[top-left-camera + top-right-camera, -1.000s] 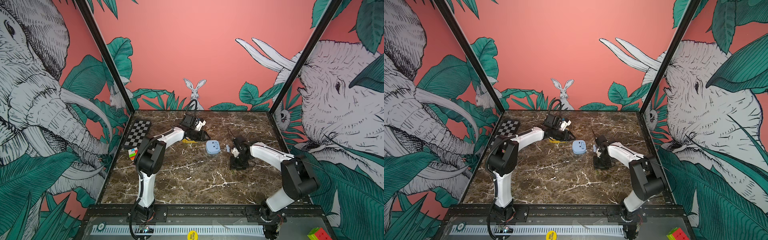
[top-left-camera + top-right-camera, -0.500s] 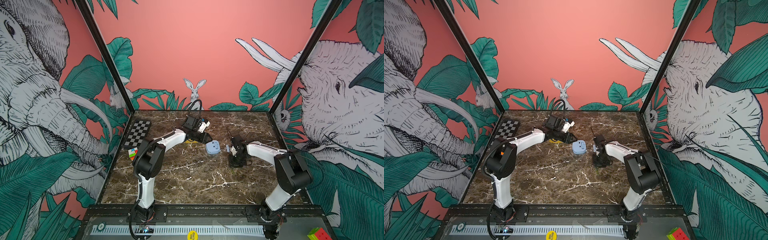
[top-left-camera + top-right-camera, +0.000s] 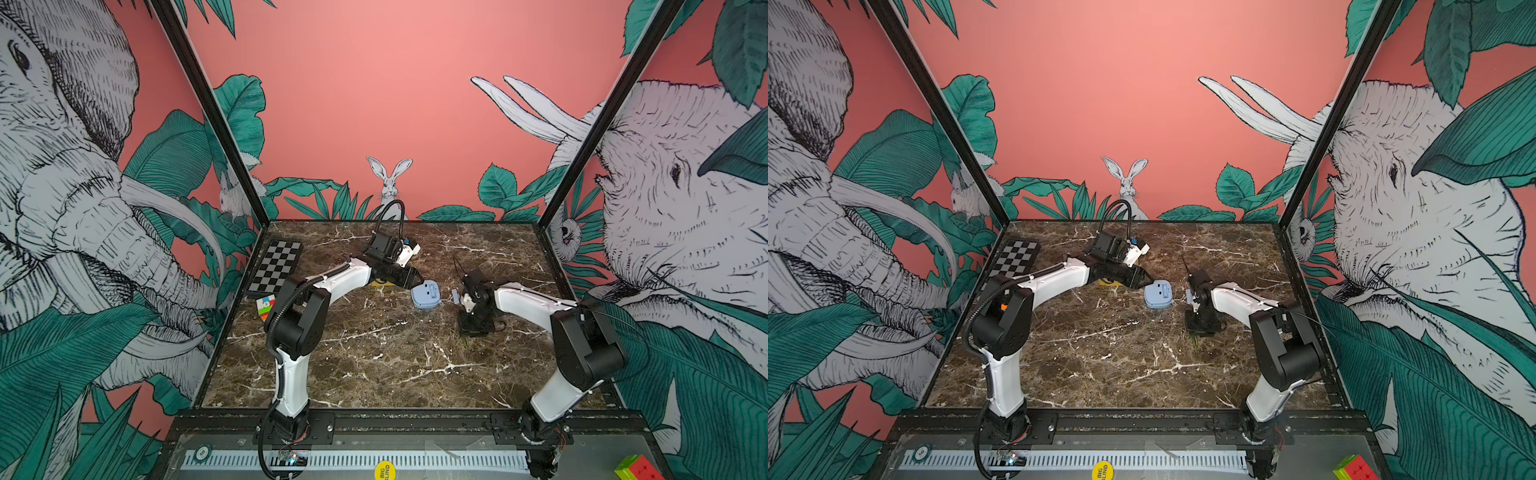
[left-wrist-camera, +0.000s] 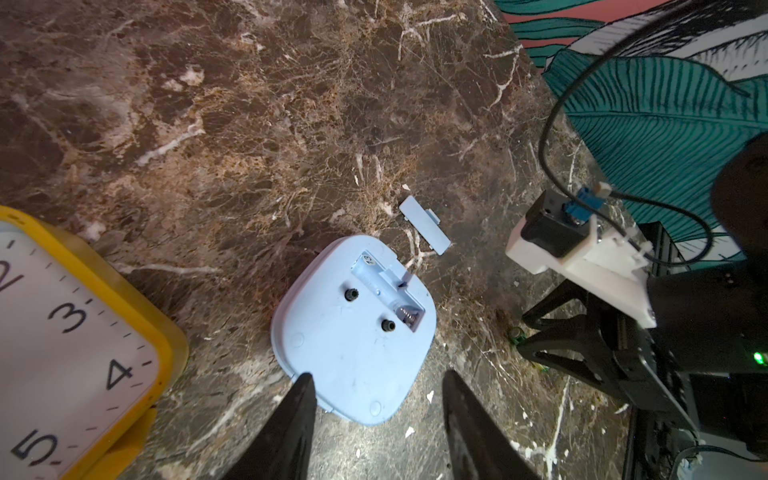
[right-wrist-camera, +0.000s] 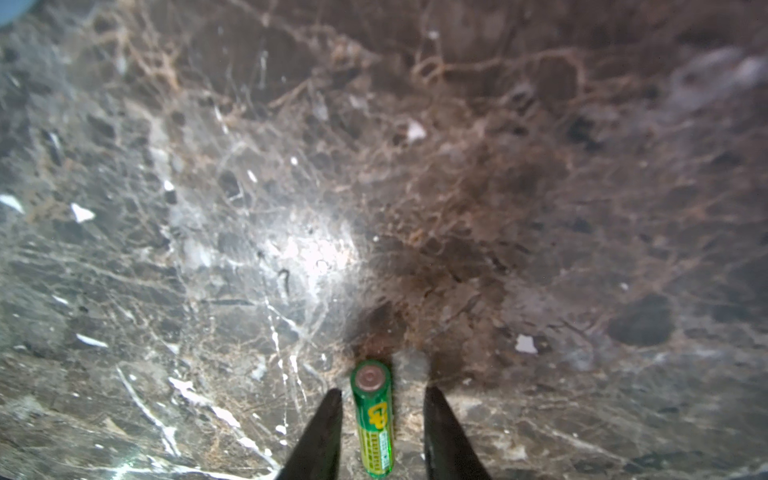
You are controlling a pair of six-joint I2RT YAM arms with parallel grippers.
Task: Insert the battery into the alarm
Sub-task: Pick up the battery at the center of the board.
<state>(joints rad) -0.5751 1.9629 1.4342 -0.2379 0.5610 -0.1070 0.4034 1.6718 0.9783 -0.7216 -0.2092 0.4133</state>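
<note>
The light-blue alarm lies face down mid-table, its battery compartment open and empty. My left gripper is open above the alarm's edge, with both fingertips clear of it. The green battery lies flat on the marble. My right gripper points down over it, open, with a finger on each side and a gap to both. In both top views the right gripper stands right of the alarm.
The alarm's small blue battery cover lies loose between the alarm and the right gripper. A yellow clock sits under the left arm. A checkerboard and a colour cube lie at the left edge.
My left gripper has stayed almost in the same place. My right gripper stayed over the same spot and its jaws stand narrower around the battery.
</note>
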